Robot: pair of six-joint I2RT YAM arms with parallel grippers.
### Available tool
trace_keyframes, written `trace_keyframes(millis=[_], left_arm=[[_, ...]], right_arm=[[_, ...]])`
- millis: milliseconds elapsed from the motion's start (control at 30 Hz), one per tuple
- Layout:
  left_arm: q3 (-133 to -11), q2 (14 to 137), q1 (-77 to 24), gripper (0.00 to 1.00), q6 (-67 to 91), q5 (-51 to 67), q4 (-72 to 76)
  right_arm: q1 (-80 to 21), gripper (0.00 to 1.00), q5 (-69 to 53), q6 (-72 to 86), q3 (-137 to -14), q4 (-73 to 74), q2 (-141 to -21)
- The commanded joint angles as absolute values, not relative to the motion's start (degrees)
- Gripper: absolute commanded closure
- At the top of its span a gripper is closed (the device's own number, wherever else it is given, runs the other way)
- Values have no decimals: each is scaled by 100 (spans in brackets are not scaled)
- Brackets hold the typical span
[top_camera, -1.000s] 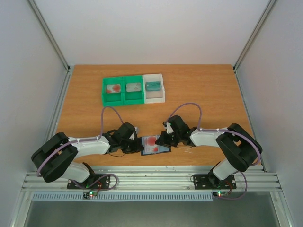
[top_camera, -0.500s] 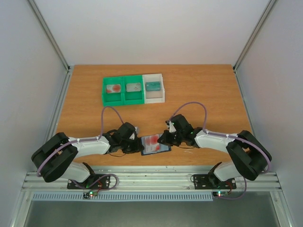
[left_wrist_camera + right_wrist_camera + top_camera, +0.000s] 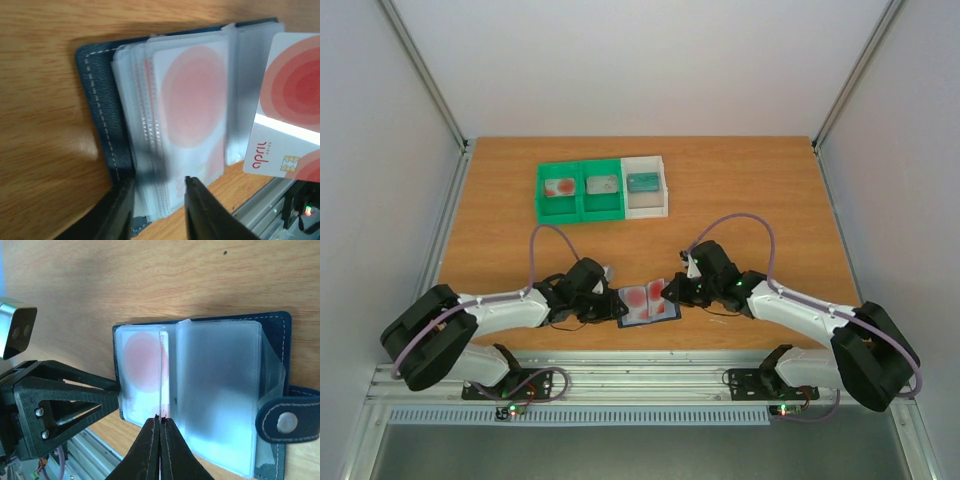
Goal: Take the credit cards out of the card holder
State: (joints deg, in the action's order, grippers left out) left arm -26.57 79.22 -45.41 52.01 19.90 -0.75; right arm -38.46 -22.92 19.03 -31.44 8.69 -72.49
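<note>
Now, top view: the card holder (image 3: 642,312) lies open on the table (image 3: 760,200) near the front edge, between the two arms. A moment ago it showed one red blotch; two show now. The right gripper (image 3: 669,292) has risen over the holder, and the credit card (image 3: 658,291) has come with it. The left gripper (image 3: 611,306) is at the holder's left edge, as before. The green-and-white tray (image 3: 581,192) sits well apart at the back.

Left wrist: fingers parted. Their tips sit at the holder's near edge, one over the blue cover (image 3: 97,100), one over the clear sleeves. Nothing looks pinched between them. Whether they press the holder down I cannot tell. A sleeved card (image 3: 192,100) with a red disc is inside. The drawn card (image 3: 292,100) stands clear at right, chip and logo bare.

Right wrist: fingers closed tight on the card's lower edge, the card seen edge-on (image 3: 160,370). It rises between the sleeves. The snap tab (image 3: 285,422) is at the right.

Reading: this card looks nearly or fully free of its sleeve. With the left fingers loosened, the holder could shift. At least one card remains to pull.
</note>
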Motion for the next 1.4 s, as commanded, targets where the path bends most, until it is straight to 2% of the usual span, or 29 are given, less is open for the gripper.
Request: trace_keyframes(millis=[0,167,267,467,700,767,900,1133,1233,1367], left_arm=[[-2755,7489,-4568,65,5256,1850,-358],[-2904,6943,-4569,44,5314,1842,-569],[-2845,6599,-4563,38,5460,1978,-281],[-2401,6104,-4568,36,6039,2173,930],[-1951,5989,-4565,39,6560,2439,2368],[-1882,6015,-4566,42,6642,2505,2667],[-1687,6063,-4567,56,6847,2573,3384],[-1457,5985,-4566,98,6940,2444,3714],[-1441,5837,-4562,99,6842,2456,3639],[-1551,5472,-4549,100,6483,2602,3122]], right_arm=[[-3806,99,-2227,1900,-3187,1147,-6819],[-3808,99,-2403,2053,-3241,1195,-6459],[-3809,99,-2639,2256,-3233,1003,-6302],[-3813,99,-3181,2805,-3018,140,-5997],[-3810,99,-3557,3186,-2829,-597,-5747],[-3814,99,-3612,3263,-2778,-730,-5748],[-3814,99,-3715,3305,-2716,-928,-5828],[-3814,99,-3847,3180,-2722,-1027,-6000],[-3813,96,-3892,2915,-2848,-763,-5998],[-3814,86,-3588,2137,-3304,571,-5727]])
